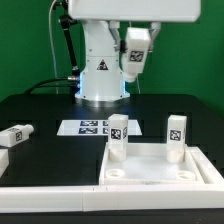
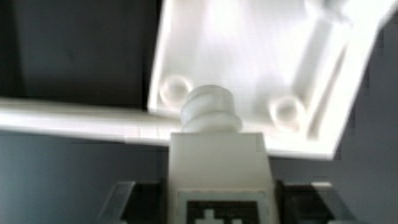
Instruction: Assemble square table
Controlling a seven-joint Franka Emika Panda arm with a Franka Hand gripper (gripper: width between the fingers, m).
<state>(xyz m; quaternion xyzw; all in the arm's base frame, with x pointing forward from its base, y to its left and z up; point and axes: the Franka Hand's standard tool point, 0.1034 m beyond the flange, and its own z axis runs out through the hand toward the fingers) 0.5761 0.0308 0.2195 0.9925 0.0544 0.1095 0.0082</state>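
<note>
The white square table panel [image 1: 160,172] lies at the front on the exterior view's right. Two tagged leg posts [image 1: 118,132] [image 1: 177,134] stand upright on it. My gripper [image 1: 136,52] hangs high above the table in front of the robot base, shut on a third white leg post [image 2: 217,150]. In the wrist view the gripper [image 2: 217,198] clamps that post from both sides, with its tag between the fingers [image 2: 135,196]. The post's screw end [image 2: 210,100] points toward a panel [image 2: 249,50] corner with round holes. A fourth leg post [image 1: 15,134] lies at the exterior view's left.
The marker board [image 1: 88,127] lies flat in front of the white robot base [image 1: 102,70]. A long white border bar [image 1: 50,188] runs along the front and beside the panel; it also shows in the wrist view [image 2: 71,118]. The tabletop is black.
</note>
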